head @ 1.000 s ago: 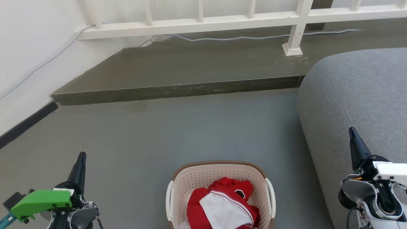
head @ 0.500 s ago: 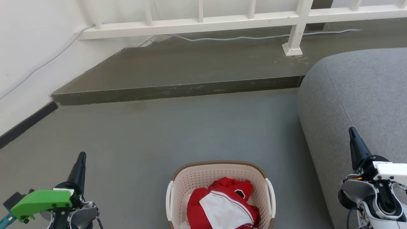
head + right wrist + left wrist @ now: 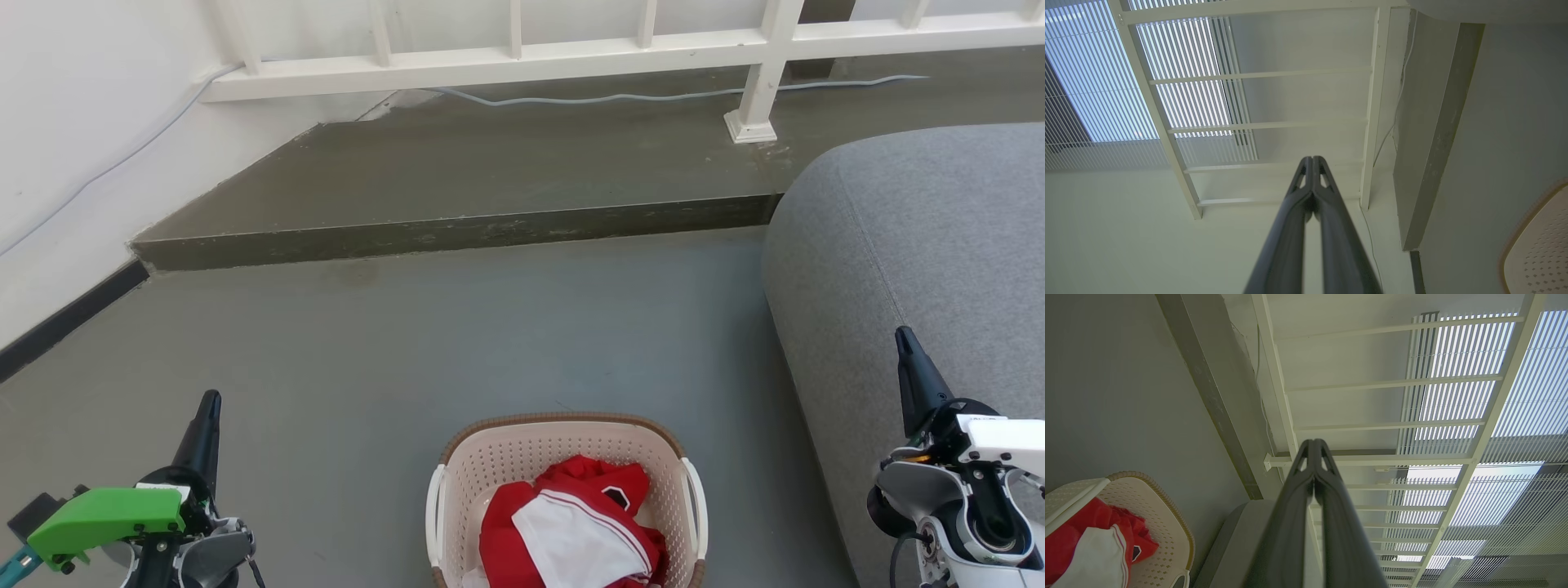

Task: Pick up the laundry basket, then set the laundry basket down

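At the bottom of the head view, the laundry basket [image 3: 500, 467] stands on the grey floor [image 3: 490, 327], midway between the two arms and touched by neither. A crumpled red and white garment [image 3: 571, 523] lies inside it, and the white side handles sit clear of both grippers.

The left gripper [image 3: 210, 400] hangs low on the basket's left, well apart from it, with a green bracket [image 3: 106, 514] on its wrist. Its two dark fingers are pressed together with nothing between them, as the left wrist view shows. The right gripper [image 3: 901, 336] hangs on the basket's right in front of the grey sofa [image 3: 922, 245]. Its fingers likewise meet at the tips and hold nothing. Both point away from the robot.

Beyond the basket the floor runs to a low concrete step [image 3: 457, 233]. Left of it a black skirting [image 3: 65, 318] edges the white wall [image 3: 82, 122]. On the step a pale cable [image 3: 653, 96] trails along the foot of a white railing [image 3: 522, 57].
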`<state>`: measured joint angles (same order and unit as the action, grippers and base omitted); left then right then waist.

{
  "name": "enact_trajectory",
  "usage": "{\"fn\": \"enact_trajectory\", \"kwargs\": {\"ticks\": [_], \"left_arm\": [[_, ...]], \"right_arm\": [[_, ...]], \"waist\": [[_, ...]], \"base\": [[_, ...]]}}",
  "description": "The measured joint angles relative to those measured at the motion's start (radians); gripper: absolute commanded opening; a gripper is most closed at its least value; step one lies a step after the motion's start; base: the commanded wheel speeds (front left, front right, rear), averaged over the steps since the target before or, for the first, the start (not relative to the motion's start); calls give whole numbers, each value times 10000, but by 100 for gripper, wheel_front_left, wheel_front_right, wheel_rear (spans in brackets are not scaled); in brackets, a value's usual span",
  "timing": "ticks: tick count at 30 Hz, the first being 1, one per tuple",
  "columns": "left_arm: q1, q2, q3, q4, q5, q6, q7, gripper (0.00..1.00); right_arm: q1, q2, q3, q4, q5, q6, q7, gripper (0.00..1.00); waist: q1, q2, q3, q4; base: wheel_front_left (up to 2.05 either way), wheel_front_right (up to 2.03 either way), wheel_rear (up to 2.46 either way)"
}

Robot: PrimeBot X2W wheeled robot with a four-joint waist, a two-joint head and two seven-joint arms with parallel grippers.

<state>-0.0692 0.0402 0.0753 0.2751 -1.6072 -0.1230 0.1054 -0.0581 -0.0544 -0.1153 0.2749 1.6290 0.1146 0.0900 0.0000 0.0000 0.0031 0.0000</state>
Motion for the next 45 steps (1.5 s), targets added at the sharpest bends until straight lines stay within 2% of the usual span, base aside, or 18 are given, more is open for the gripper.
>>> {"fn": "enact_trajectory", "kwargs": {"ticks": [45], "left_arm": [[0, -4, 10, -2, 2, 0, 10, 0]], "right_arm": [[0, 23, -17, 0, -2, 0, 2, 0]], "waist": [[0, 0, 0, 0]], "base": [[0, 0, 0]]}}
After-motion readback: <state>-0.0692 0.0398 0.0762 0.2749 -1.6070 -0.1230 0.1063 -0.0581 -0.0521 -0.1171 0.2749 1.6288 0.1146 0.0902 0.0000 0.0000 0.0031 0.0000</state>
